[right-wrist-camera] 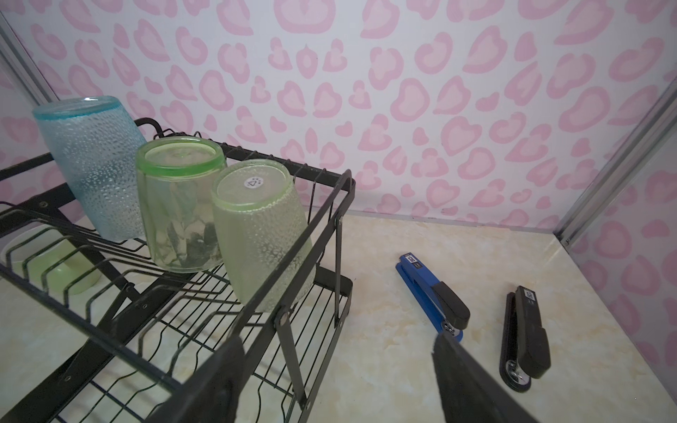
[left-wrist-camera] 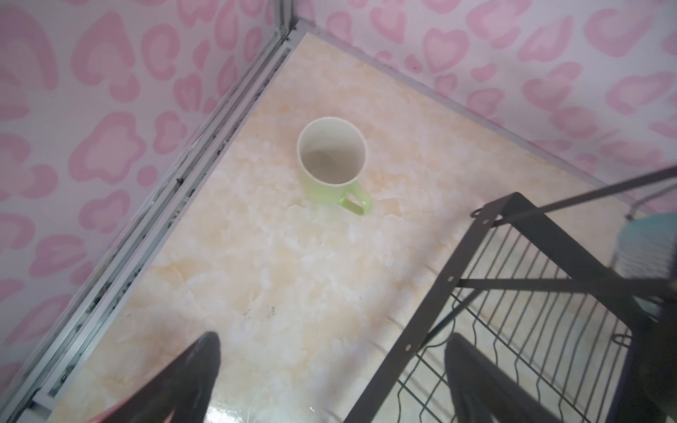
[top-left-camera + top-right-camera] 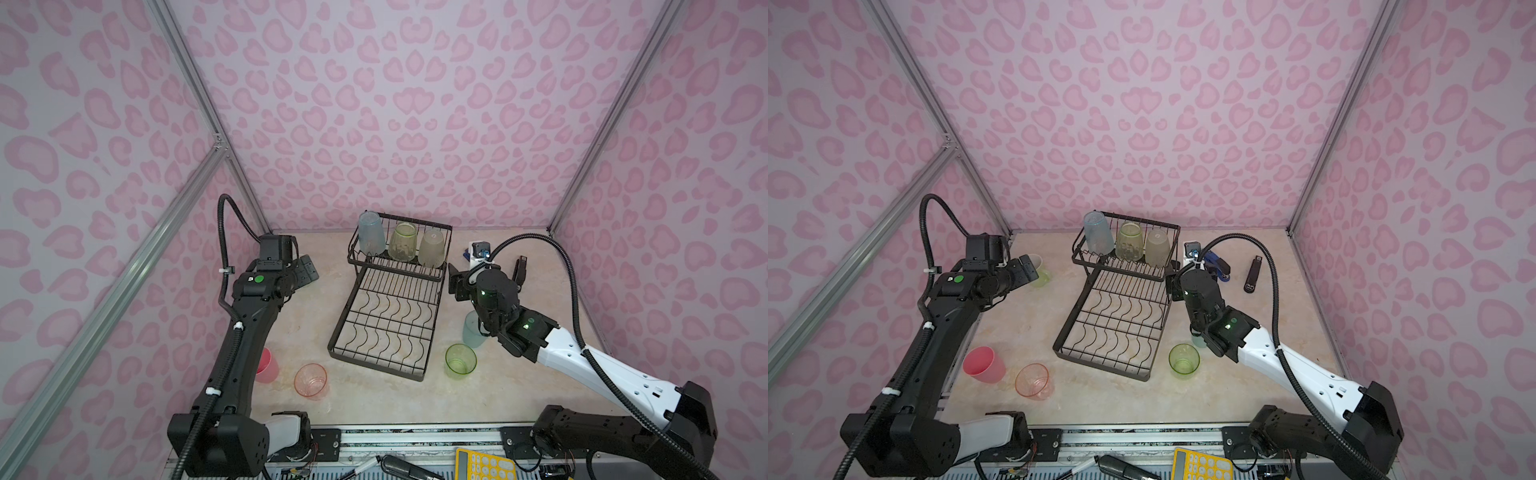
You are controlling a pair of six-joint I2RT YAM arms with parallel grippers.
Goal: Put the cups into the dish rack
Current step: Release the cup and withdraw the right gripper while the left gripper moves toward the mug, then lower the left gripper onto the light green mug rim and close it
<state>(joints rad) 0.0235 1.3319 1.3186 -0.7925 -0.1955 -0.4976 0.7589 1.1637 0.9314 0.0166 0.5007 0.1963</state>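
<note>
Top views: marble tabletop (image 3: pixel 307 332), pink heart-print walls (image 3: pixel 415 104), left jaws and right jaws apart, empty

Black wire dish rack (image 3: pixel 386 320) mid-desk (image 3: pixel 374 399). Upper tier (image 3: pixel 384 261) holds blue cup (image 3: pixel 371 232), green cup (image 3: pixel 403 241) and beige cup (image 3: pixel 432 248), all upside down. Upright on the desk: green tumbler (image 3: pixel 460 360), clear pink cup (image 3: pixel 311 381), solid pink cup (image 3: pixel 983 365), pale-green mug (image 2: pixel 331 164). Pale blue cup (image 3: pixel 471 330) partly hidden.

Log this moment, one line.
basket: three cups inverted | table: mug, four cups | left fingers: open, toward mug | right fingers: open, empty
</note>
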